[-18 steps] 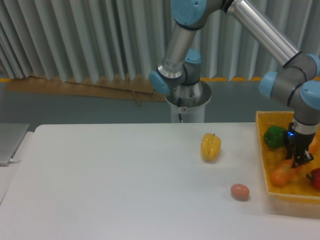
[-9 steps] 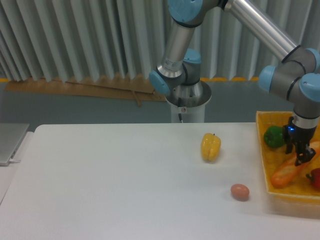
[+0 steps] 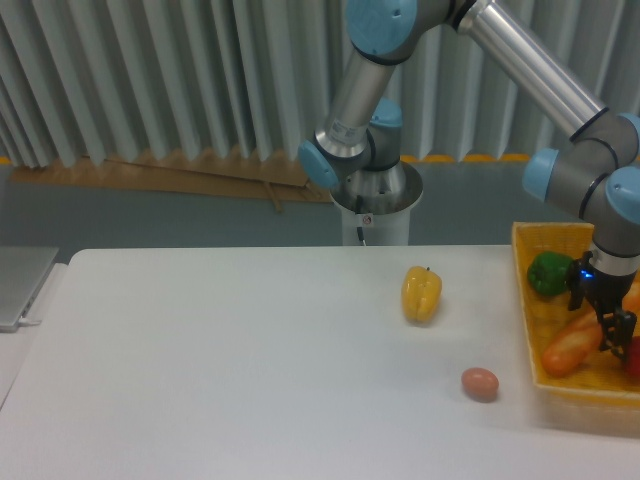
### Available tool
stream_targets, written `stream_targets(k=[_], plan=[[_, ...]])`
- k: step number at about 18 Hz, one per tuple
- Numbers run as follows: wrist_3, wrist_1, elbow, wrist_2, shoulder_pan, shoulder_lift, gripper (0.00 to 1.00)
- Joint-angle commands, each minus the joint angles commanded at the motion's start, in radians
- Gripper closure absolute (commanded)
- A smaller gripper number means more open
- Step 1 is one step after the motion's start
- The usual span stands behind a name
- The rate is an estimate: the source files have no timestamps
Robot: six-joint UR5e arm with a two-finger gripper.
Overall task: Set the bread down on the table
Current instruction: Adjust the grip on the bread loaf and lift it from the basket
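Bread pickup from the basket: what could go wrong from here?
1. The gripper sits over about the middle of the bread, but the long loaf may still pivot or slip when lifted.
2. The green pepper and a red item crowd the bread; either could be bumped or dragged.
3. The bread's low end lies near the basket wall and may catch on it going out toward the table.

The basket (image 3: 527,330) sits at the table's (image 3: 200,370) right edge, holding the bread (image 3: 570,345). Left of it lie the egg (image 3: 480,383) and, behind, the pepper (image 3: 421,293).
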Motion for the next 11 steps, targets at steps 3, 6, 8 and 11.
stream_targets(k=[3,6,8,11], plan=[[0.0,0.0,0.002,0.002,-0.002,-0.017,0.0],[0.002,0.018,0.0,0.003,-0.006,-0.038,0.0],[0.002,0.02,-0.006,0.002,-0.009,-0.04,0.0],[0.002,0.02,-0.014,0.002,-0.012,-0.04,0.0]])
